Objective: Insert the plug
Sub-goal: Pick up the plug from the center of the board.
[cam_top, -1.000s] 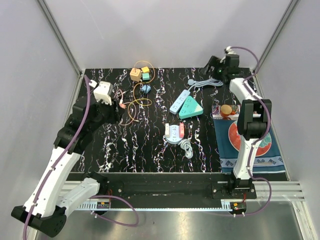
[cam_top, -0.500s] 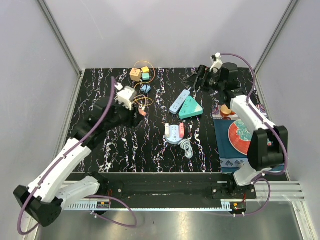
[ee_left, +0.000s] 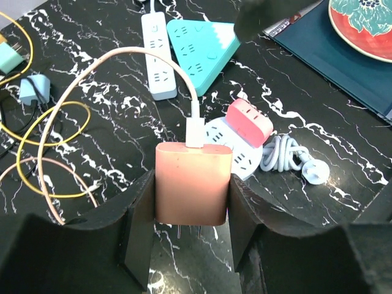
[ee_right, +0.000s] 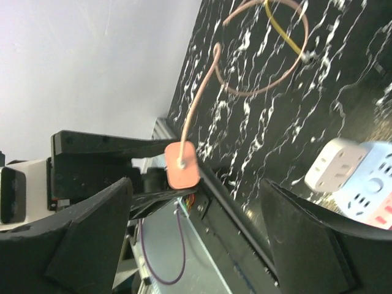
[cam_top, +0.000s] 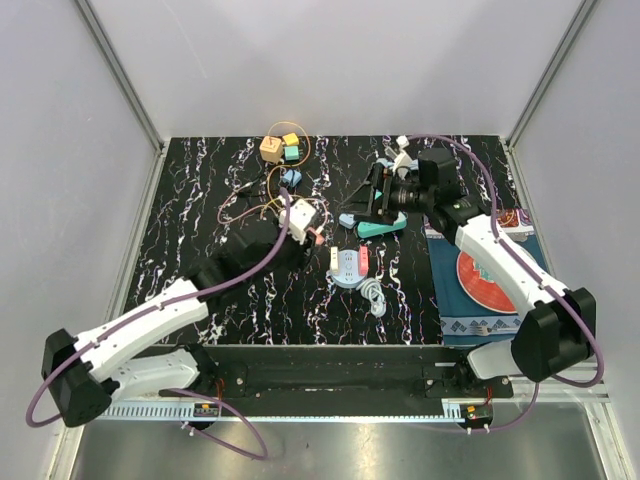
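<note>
Our left claw [ee_left: 191, 184] clamps the smooth, salmon, rounded-block plug [ee_left: 193, 199], with the arm stretched low and forward over the marbled black surface [ee_left: 116, 141]. Just ahead lies one round white socket hub [ee_left: 236, 153]. Beyond it lie two strips, one long strip [ee_left: 158, 52] and one teal triangle [ee_left: 202, 43]. Our right claw [ee_right: 202, 245] gapes wide, holding nothing.

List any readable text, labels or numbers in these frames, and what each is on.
No text is readable in any view.
Blue mat: white print along its near edge, too small to read.
Pink charger: visible face is blank.
White power strip and teal triangular strip: no legible markings.
</note>
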Action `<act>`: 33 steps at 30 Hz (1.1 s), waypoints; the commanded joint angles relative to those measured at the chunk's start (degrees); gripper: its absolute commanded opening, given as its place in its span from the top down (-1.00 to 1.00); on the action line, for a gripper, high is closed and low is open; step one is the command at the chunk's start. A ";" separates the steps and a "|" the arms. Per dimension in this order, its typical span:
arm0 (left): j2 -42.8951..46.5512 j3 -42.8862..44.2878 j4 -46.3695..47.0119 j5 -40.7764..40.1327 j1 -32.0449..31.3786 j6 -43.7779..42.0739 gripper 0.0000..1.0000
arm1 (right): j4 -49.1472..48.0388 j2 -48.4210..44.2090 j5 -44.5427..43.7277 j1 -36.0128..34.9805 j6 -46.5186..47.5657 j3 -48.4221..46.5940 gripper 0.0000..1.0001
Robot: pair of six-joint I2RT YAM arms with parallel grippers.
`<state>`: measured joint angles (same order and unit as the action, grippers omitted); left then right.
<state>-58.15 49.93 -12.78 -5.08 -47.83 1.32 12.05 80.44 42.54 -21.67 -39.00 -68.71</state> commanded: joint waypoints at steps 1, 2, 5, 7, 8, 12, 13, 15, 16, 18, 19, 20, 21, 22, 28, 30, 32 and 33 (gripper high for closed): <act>-3.28 -1.42 14.77 -4.24 -2.96 -3.17 1.00 | 3.24 -3.80 2.10 -1.88 -2.74 0.59 -0.73; -3.81 -1.59 15.67 -4.23 -3.31 -3.69 1.00 | 3.50 -4.24 2.10 -1.88 -2.92 0.42 -0.72; -6.18 -1.33 17.87 -4.59 -4.37 -4.74 1.00 | 4.73 -4.33 2.54 -2.15 -2.83 -0.29 -0.68; -7.68 -0.63 18.75 -4.76 -4.81 -5.01 1.00 | 5.52 -4.16 2.28 -2.24 -2.83 -0.55 -0.66; -8.03 -0.36 19.01 -4.76 -4.99 -5.27 1.00 | 5.79 -3.63 2.02 -2.24 -2.66 -0.55 -0.63; -8.73 -0.27 21.30 -4.67 -5.34 -5.89 1.00 | 8.68 -2.14 -0.26 -2.50 -0.99 -0.90 -0.59; -8.91 -0.36 21.74 -4.41 -5.43 -5.89 1.00 | 8.86 -1.96 -0.70 -2.50 -0.81 -0.64 -0.58; -8.74 -0.71 22.35 -3.89 -5.52 -6.07 1.00 | 9.04 -1.17 -1.50 -2.50 -0.64 -0.55 -0.54; -8.73 -0.97 23.23 -3.54 -5.52 -6.16 1.00 | 9.04 -0.73 -1.41 -2.59 -0.55 -0.72 -0.53; -8.73 -1.59 24.11 -3.01 -5.60 -6.51 1.00 | 8.95 0.50 -0.97 -2.94 -0.20 -1.08 -0.52; -8.82 -1.68 24.64 -2.57 -5.60 -6.42 1.00 | 8.86 0.85 -0.89 -3.20 -0.11 -1.60 -0.52; -9.00 -1.77 24.81 -2.30 -5.69 -6.68 1.00 | 8.86 1.55 -0.62 -3.55 -0.02 -1.78 -0.51; -9.09 -1.94 24.90 -1.95 -5.60 -6.86 1.00 | 8.86 1.73 -0.62 -3.81 0.24 -1.96 -0.51; -9.26 -2.03 25.34 -1.51 -5.60 -6.95 1.00 | 8.95 1.99 -0.45 -3.82 0.33 -2.39 -0.50; -10.23 -1.77 25.69 -0.19 -5.60 -7.04 1.00 | 8.60 3.75 0.52 -4.52 0.86 -3.19 -0.44; -10.40 -1.86 25.78 -0.02 -5.60 -6.95 1.00 | 8.42 4.02 1.05 -4.52 1.12 -3.28 -0.38; -10.49 -1.94 25.78 0.25 -5.60 -6.69 1.00 | 8.07 4.37 1.84 -4.52 1.30 -3.36 -0.32; -10.58 -2.03 25.87 0.25 -5.69 -6.60 1.00 | 7.99 4.54 2.10 -4.52 1.30 -3.36 -0.29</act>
<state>-68.75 48.14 7.27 -6.50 -53.19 -4.73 21.30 84.42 42.46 -25.67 -38.87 -69.52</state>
